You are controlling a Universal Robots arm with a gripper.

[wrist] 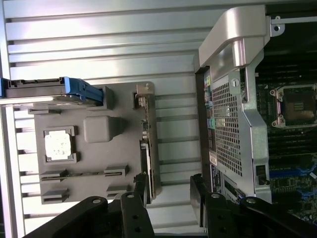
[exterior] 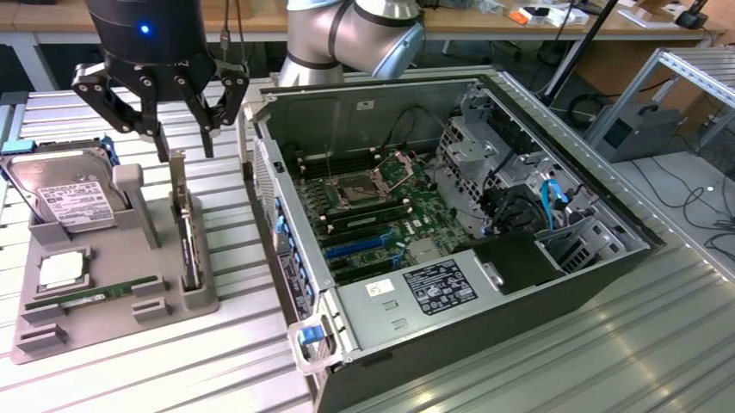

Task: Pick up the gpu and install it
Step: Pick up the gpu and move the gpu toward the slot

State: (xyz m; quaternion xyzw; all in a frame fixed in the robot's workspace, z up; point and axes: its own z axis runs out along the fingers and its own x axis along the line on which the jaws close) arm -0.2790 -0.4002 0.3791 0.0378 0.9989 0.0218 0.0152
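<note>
The gpu stands on edge in a slot of the grey holder tray, its silver bracket end pointing up. My gripper hangs open just above that top end, one finger on each side and nothing held. In the wrist view the gpu shows as a thin edge. The gripper is spread around the card's near end, with one black finger close beside the card and the other well apart from it.
The tray also holds a silver hard drive, a processor chip and a narrow memory stick. The open computer case lies at the exterior view's right of the tray, motherboard exposed. Everything rests on a ribbed metal table.
</note>
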